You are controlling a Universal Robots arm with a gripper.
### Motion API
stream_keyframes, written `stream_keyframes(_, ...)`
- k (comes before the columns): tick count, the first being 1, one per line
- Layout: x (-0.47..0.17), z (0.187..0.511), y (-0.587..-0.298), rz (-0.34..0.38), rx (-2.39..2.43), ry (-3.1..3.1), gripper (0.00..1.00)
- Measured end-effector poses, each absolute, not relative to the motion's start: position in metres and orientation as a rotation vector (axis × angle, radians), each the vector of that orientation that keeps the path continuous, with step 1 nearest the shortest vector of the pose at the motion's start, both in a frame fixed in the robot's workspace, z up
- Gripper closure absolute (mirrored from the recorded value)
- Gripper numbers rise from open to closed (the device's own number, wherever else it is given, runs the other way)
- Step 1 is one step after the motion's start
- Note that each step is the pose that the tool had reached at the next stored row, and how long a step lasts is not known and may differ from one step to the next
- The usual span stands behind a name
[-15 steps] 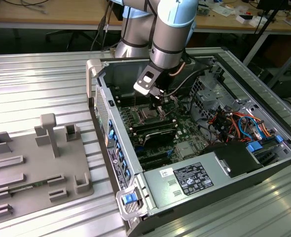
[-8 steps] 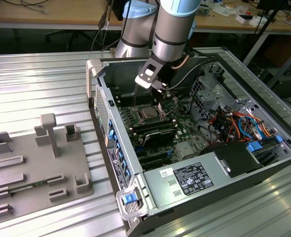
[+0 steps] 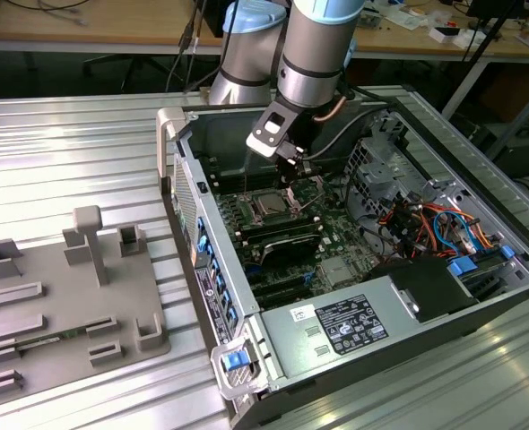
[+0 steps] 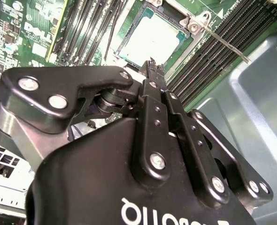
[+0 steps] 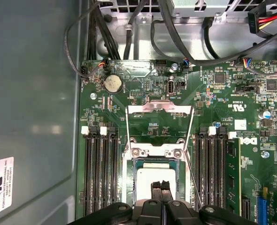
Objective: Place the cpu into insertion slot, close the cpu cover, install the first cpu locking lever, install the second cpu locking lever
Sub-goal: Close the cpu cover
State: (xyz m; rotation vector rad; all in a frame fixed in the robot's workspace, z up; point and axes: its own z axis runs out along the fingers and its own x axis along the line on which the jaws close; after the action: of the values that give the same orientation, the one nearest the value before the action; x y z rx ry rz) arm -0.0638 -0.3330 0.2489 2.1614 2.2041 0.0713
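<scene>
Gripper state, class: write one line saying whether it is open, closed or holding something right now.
The gripper: closed, fingertips together with nothing visible between them, above the cpu seated in its socket.
</scene>
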Motion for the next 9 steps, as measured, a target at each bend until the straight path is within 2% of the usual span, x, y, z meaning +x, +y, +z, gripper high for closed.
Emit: stream_keyframes(9,-0.058,0.249,-0.333,0.071,2.162,2.204,0.89)
